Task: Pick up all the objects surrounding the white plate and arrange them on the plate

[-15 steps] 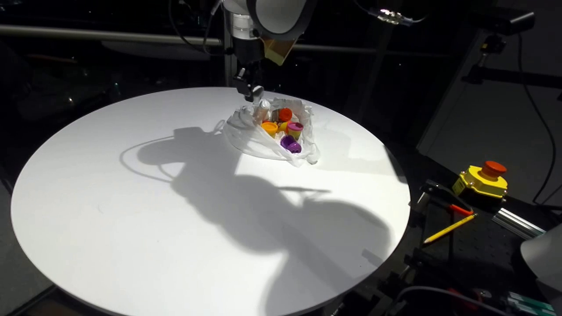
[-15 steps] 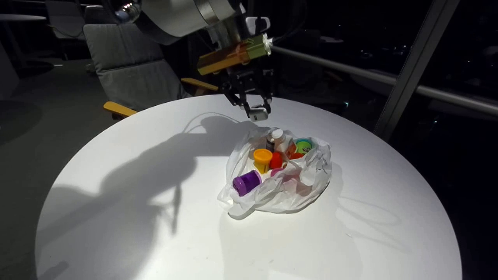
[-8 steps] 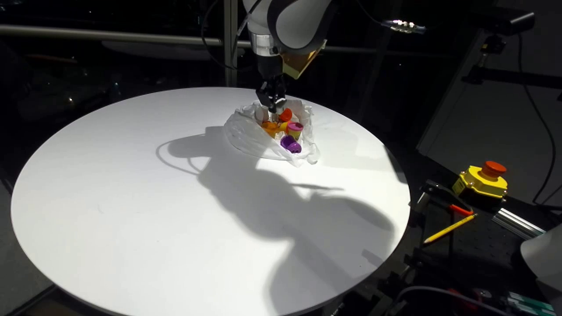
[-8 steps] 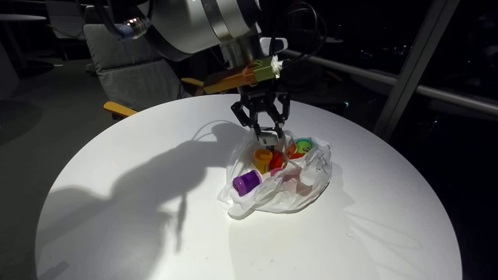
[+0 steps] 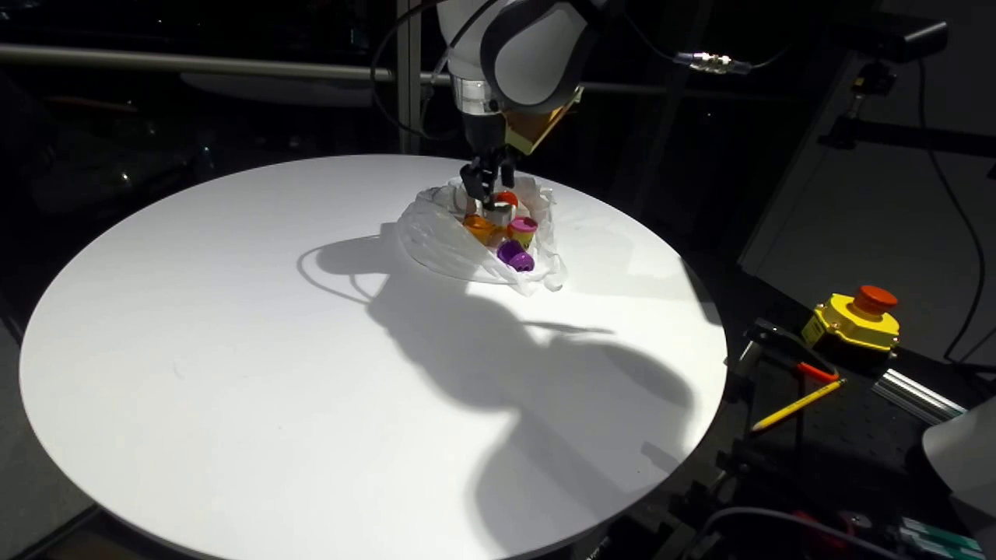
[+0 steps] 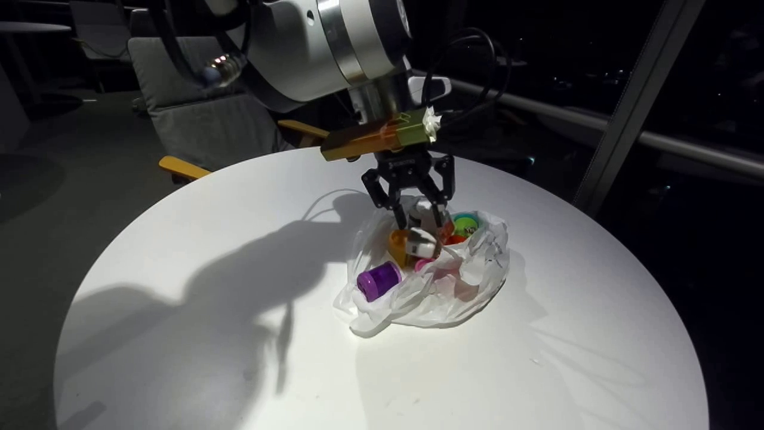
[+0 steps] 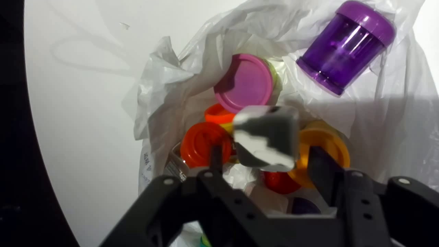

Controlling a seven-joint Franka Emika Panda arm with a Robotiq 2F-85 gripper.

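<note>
No white plate shows; a white plastic bag (image 6: 439, 304) lies open on the round white table. It holds a purple jar (image 7: 346, 48), a pink-lidded tub (image 7: 245, 84), an orange tub (image 6: 403, 239), a red-lidded tub (image 7: 202, 144) and a green tub (image 6: 465, 224). My gripper (image 6: 420, 222) is over the bag, pointing down, with its fingers spread. A small white and grey block (image 6: 421, 243) is just below the fingertips, tilted and apart from them. In the wrist view the block (image 7: 267, 137) looks blurred between the fingers. It hides part of the tubs below.
The table (image 5: 233, 389) spreads around the bag. The bag's crumpled rim stands up around the tubs. A yellow and red stop button (image 5: 860, 319) and a pencil (image 5: 799, 404) lie on a black bench beside the table. A grey chair (image 6: 197, 101) stands behind the table.
My gripper, shut on the white block, has moved over the bag and lowered. Its fingers have now opened, and the block has come free and dropped below the fingertips.
</note>
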